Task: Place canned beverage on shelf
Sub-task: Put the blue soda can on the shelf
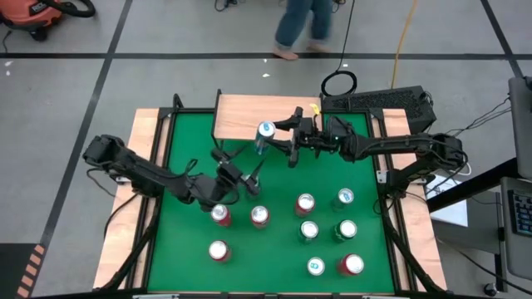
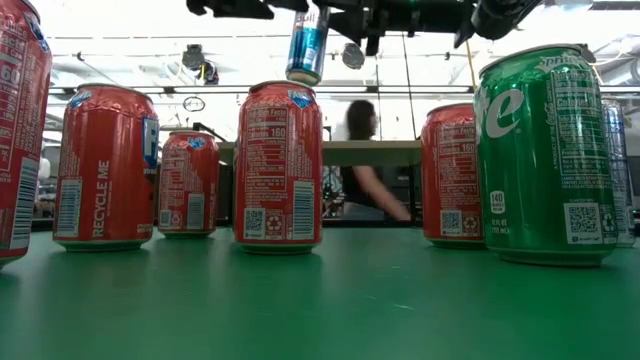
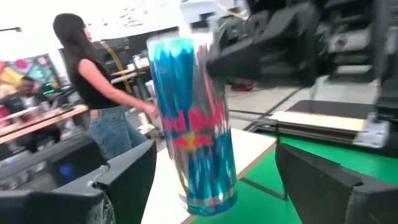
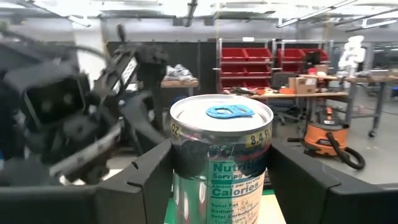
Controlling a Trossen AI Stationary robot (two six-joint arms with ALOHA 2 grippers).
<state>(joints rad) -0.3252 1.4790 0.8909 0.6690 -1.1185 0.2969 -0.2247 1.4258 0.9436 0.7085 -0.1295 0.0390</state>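
High view: your right gripper (image 1: 278, 137) clamps blue can (image 1: 265, 133) at near edge of shelf (image 1: 241, 116); left gripper (image 1: 241, 178) spread, empty, nearer you.
Low view: can hangs above table, roughly upright.
Right wrist view: fingers (image 4: 152, 174) flank can.

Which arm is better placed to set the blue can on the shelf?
The right. Its end effector already grips the blue can beside the shelf, lifted off the table. The left end effector is open and empty, nearer the front of the table.

Bright even overhead lighting, motion blur on the slim can (image 3: 193, 124), ceiling light glare behind the low view.
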